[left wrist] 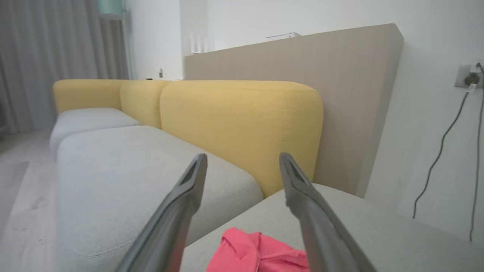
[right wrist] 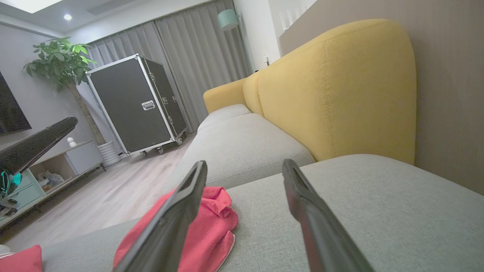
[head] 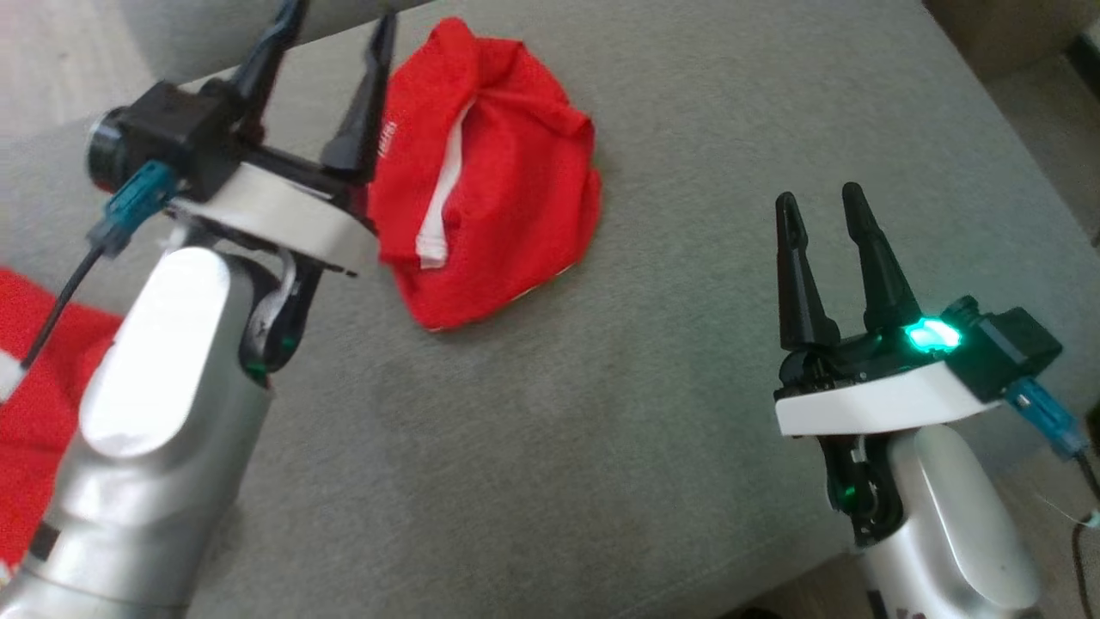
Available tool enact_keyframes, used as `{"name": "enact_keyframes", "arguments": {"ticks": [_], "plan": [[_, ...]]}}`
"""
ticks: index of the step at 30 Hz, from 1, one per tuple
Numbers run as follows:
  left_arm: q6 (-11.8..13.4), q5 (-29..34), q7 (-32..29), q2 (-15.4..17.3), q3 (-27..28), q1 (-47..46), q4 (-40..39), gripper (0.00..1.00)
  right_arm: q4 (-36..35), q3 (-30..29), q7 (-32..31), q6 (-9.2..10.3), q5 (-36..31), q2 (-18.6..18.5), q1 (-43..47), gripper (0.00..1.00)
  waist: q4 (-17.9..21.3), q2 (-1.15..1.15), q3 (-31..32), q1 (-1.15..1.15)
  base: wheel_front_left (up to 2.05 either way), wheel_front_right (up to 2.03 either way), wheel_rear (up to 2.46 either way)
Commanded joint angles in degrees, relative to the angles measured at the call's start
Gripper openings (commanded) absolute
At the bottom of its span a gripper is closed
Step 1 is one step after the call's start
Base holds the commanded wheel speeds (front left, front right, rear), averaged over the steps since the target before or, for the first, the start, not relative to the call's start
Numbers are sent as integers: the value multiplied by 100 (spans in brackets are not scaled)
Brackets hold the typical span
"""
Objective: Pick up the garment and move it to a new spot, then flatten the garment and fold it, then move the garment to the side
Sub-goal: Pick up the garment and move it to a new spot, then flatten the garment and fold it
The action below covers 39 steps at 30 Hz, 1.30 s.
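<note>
Grey seat cushion (head: pixel 601 430) in a living room, with yellow sofa backrests (right wrist: pixel 332 87) behind it and a black flight case (right wrist: pixel 132 102) and a potted plant (right wrist: pixel 60 56) further off across the wood floor. We see the red garment (head: pixel 507 189) lying crumpled in a heap on the cushion, a white strip showing through its folds. The left claw (head: pixel 340 17) hangs with its two fingers spread apart and nothing between them. In the head view the garment sits just to the right of it, and its right finger (head: pixel 365 103) overlaps the heap's left edge. From the left wrist camera the garment is low down, under the gap between the fingers. We can't tell if a fingertip touches the cloth. The right claw (head: pixel 819 196) is also apart and empty, raised over bare cushion, with the garment well off to its left and ahead. In the right wrist view its left finger only crosses in front of the heap. A second red cloth (head: pixel 34 378) lies behind and left of the left claw, on the cushion's left part. A wall socket with a dangling cable (left wrist: pixel 470 77) is off to the left claw's right.
</note>
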<state>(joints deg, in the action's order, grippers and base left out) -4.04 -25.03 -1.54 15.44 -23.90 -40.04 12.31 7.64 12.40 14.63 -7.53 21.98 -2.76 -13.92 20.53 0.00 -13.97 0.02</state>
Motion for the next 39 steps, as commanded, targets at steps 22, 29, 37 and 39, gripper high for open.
{"name": "enact_keyframes", "arguments": {"ticks": [22,29,37,39], "plan": [[854,-146,1630,109,926,3647,-916,100,462,-219,37,4,-854,-11,763,100,-2227,0,1417,-2,0,0,0],[848,92,1652,-362,1336,4229,-1193,100,496,-202,37,4,-866,-11,884,100,-2271,0,1489,-2,0,0,0],[578,359,1653,-604,1583,4247,-1177,100,483,-153,37,4,-878,-11,817,100,-2286,0,1462,-2,0,0,0],[466,441,1653,-693,1648,4194,-1145,100,478,-89,37,4,-927,-11,727,100,-2342,0,1375,-2,0,0,0]]}}
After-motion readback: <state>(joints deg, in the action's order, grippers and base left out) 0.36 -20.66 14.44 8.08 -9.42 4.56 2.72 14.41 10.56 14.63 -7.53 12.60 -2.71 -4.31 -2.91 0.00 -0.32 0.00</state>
